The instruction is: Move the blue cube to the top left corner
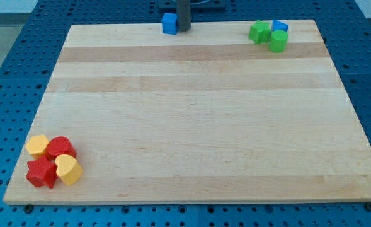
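Note:
The blue cube (169, 23) sits at the top edge of the wooden board (191, 113), a little left of the middle. My tip (183, 29) stands right against the cube's right side. The board's top left corner lies further to the view's left of the cube.
At the top right are a green star-like block (259, 31), a green cylinder (278, 41) and a second blue block (280, 26), close together. At the bottom left are a yellow block (38, 145), a red cylinder (61, 148), a red star (41, 172) and a yellow heart (68, 169).

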Available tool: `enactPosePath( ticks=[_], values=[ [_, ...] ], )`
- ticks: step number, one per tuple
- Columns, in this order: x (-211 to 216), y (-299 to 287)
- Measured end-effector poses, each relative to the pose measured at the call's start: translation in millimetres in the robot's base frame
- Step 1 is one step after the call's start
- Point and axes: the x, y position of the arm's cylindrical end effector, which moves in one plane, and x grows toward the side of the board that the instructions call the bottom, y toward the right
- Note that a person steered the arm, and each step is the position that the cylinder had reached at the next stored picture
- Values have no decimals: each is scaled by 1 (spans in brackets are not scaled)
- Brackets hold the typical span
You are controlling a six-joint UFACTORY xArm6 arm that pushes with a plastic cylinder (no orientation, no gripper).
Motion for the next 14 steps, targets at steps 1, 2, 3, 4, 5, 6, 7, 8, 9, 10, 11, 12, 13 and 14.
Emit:
enactPosePath(
  ticks=[1,2,3,4,5,6,7,8,9,10,11,12,13,14],
  values=[
    [8,-19],
    [8,-10],
    [5,31],
    [-17,35],
    [-17,28],
    [-15,7],
    [-17,-16],
    [-17,-51],
    [-17,-79],
    [-17,-103],
    [-17,-95],
    [-9,-69],
    [-7,-79],
    [16,-92]
  ],
)
